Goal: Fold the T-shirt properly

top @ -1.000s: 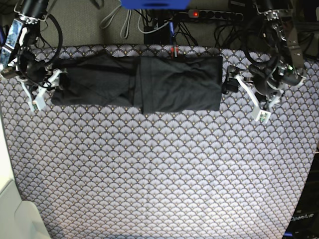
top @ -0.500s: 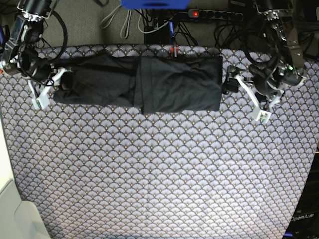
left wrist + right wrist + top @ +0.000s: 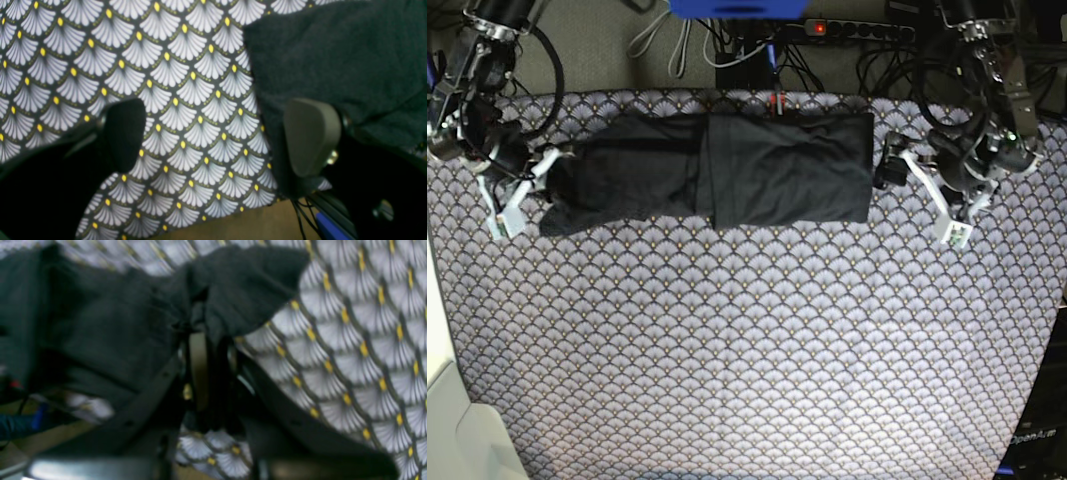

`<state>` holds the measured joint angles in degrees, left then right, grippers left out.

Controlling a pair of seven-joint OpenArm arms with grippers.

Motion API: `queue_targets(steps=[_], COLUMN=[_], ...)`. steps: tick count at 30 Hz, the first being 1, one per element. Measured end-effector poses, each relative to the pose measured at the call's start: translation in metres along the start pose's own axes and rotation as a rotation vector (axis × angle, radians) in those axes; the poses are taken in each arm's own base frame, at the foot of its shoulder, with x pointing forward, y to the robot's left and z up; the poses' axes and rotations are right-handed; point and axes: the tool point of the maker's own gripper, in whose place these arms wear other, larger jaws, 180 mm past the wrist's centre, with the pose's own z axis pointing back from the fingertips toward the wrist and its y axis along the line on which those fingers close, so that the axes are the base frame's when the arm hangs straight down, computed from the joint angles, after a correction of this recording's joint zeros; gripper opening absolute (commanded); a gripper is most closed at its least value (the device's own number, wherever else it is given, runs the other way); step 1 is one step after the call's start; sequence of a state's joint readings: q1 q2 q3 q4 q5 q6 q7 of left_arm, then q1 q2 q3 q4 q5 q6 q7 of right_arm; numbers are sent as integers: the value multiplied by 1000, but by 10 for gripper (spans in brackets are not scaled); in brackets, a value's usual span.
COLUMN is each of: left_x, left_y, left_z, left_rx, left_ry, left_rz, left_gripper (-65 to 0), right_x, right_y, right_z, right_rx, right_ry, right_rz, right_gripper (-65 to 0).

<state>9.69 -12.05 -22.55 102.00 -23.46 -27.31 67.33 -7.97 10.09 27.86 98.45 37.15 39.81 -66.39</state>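
Left wrist: left pincer [image 3: 217, 133] spread wide, nothing between pads, T-shirt [image 3: 333, 56] edge beside one pad. Right wrist: right pincer [image 3: 208, 370] clamped on T-shirt [image 3: 133, 326] hem. Base: T-shirt [image 3: 767, 165] folded at far edge of counter [image 3: 747, 350].

Looks like a robotics lab or test bench, not anyone's home. The surface [image 3: 747, 350] is covered in a scallop-patterned cloth [image 3: 757, 330], and right behind it there's a black power strip [image 3: 857, 30] with a red switch lit, a tangle of cables [image 3: 727, 45], plus a blue box [image 3: 737, 8] at the top edge.
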Motion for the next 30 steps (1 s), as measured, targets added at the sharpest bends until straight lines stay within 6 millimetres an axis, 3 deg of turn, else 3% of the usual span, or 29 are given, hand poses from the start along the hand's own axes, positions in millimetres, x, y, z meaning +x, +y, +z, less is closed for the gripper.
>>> queue_targets(steps=[4,8,11,18,22,28,30], left_x=[-2,-4,-8,-17,-16,-35,-32], left_y=[28,50,64,74,75,72,73], left_z=[12,24,31,37,37,38,39], left_rx=[70,125,165,199,201,201,201], left_ry=[-15,-37,-43,-13,-16,31,20], left_rz=[47,104,132,115,118,123,121], left_gripper=[0,0,0,0,0,0,0], right_x=[6,9,0,9,35,54,58], right_y=[16,52,76,135,177,224,239], right_z=[8,8,4,-13,-22,-29,-32], right_rx=[-10,55,99,246,355,471,524], right_ry=[-2,-28,-11,-23,-83,-126,-140], right_rz=[42,87,93,147,211,295,302], right_gripper=[-646,-646,-646,-646,-646,-646,-646])
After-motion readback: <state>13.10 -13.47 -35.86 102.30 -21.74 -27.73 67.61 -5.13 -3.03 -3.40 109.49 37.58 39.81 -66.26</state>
